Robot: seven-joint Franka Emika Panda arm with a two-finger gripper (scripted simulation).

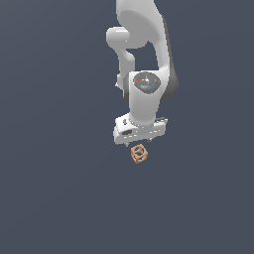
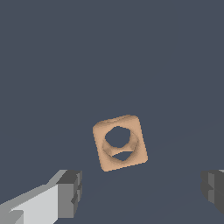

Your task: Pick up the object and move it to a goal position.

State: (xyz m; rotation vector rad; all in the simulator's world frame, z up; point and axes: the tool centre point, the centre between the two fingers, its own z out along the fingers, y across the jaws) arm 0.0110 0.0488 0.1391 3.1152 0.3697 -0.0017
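Observation:
The object [image 1: 139, 153] is a tiny orange-tan lattice cube with round holes through its faces, lying on the dark floor. In the exterior view it sits just below the white hand of my gripper [image 1: 139, 143]. In the wrist view the object [image 2: 120, 143] lies ahead of the gripper [image 2: 142, 190], turned slightly askew, and closer to one dark fingertip [image 2: 70, 192] than to the other [image 2: 214, 186]. The fingers stand wide apart with nothing between them and do not touch the cube.
A plain dark blue-grey floor [image 1: 59, 198] fills both views. The white arm [image 1: 144, 59] rises behind the gripper in the exterior view. No other objects or goal marker show.

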